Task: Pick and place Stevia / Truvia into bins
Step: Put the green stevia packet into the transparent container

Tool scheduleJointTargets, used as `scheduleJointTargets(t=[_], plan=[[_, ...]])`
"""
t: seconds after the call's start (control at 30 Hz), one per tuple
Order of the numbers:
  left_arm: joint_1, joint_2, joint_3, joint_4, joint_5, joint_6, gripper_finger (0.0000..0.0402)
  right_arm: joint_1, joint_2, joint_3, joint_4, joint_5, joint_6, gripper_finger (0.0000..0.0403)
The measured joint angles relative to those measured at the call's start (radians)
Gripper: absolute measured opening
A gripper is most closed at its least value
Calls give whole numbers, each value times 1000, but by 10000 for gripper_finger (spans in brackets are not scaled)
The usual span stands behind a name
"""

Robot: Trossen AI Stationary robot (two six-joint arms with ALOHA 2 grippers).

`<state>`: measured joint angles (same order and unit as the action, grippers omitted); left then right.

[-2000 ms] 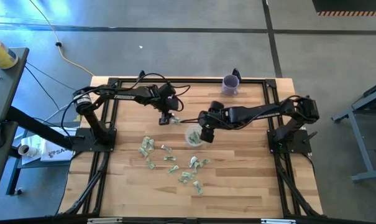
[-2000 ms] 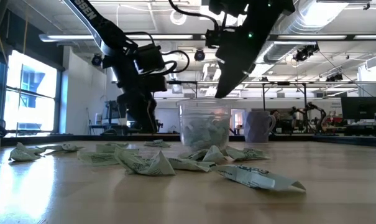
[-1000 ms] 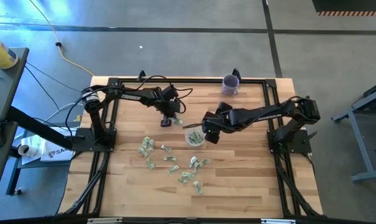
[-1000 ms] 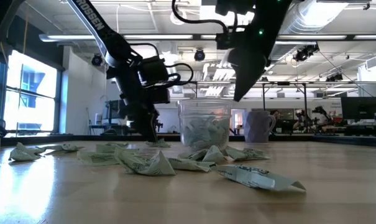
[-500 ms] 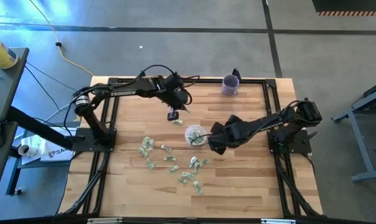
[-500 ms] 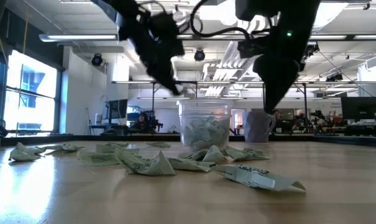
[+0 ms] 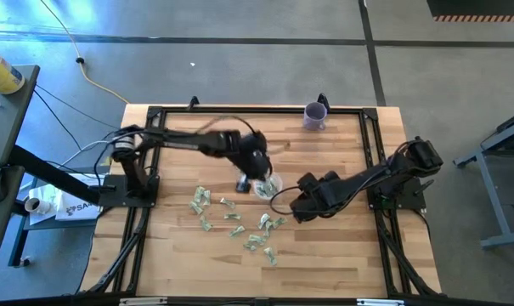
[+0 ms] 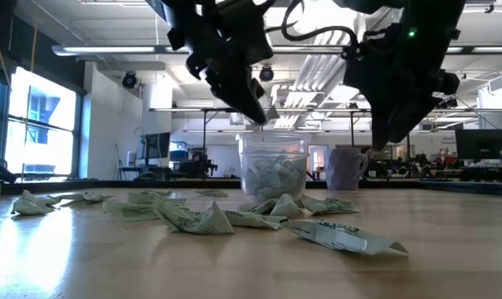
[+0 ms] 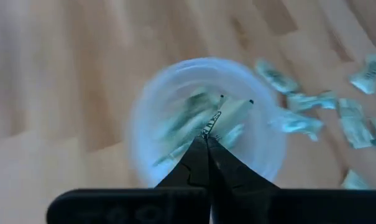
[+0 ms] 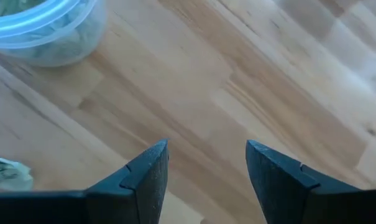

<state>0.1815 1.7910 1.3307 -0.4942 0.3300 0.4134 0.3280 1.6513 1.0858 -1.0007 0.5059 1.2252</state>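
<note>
Releasing too early or off-centre looks like the main risk: the left gripper (image 9: 207, 138) hangs over the clear cup (image 9: 203, 121), and if the packet it pinches (image 9: 211, 122) is let go while the arm is swinging, it could catch the whitish rim and fall back onto the table (image 7: 341, 246). A low pass could also knock the light cup, which already holds several packets. In the left wrist view the 2 fingers meet at their tips, pressed together on a thin crinkled strip that sticks out above the cup's mouth; it seems to be 1 Stevia packet, though motion blur leaves that unsure.

In the high view the cup (image 7: 266, 186) sits near the frame's centre, with the left gripper (image 7: 245, 182) at its left edge. Loose packets (image 7: 261, 231) lie scattered below it, toward the lower centre.

The right gripper (image 10: 206, 162) is low over bare wood, right of the cup, fingers spread apart and holding nothing. A second risk is the 2 arms working close together there. A purple cup (image 7: 314, 115) stands at the table's upper edge, well apart.
</note>
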Motion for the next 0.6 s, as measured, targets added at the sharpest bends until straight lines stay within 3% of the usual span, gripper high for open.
scheduleJointTargets(t=[0.3,0.6], plan=[[-92,119,-1,71,-81,1,57,35,-15,2,14,1,58,204],[-104,176,0,126,-143,-2,30,34,-19,2,19,8,57,205]])
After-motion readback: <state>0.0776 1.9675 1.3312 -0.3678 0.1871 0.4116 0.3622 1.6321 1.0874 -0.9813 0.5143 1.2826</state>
